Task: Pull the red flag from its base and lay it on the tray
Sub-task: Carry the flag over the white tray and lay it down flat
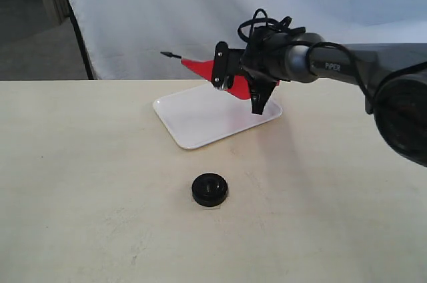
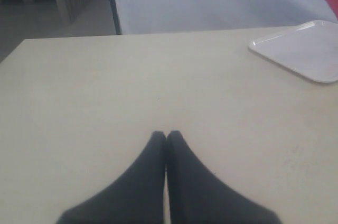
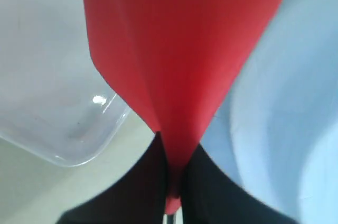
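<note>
One black base (image 1: 210,189) is shown nearest on the table (image 1: 80,196), with one white tray (image 1: 200,119) beyond it. One red flag (image 1: 199,67) is held tilted above the tray's far side, clamped by the right gripper (image 3: 178,150). The left gripper (image 2: 166,135) is seen pressed together, empty.

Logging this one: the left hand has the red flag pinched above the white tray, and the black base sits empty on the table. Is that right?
No: the right hand pinches the red flag, as the right wrist view shows; the left hand is shut on nothing. The rest stands: flag above the tray, base empty.
</note>
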